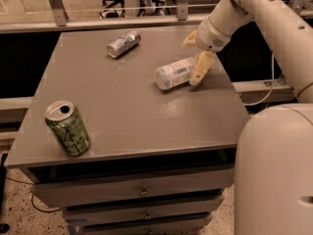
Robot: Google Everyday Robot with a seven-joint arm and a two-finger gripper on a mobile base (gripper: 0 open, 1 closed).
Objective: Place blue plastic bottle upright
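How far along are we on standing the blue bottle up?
Nothing looks done yet: the blue plastic bottle lies on its side on the table. In hand: the gripper is at the bottle's cap end, fingers apart, not closed on it. Left: grasp it, tilt it upright, release.
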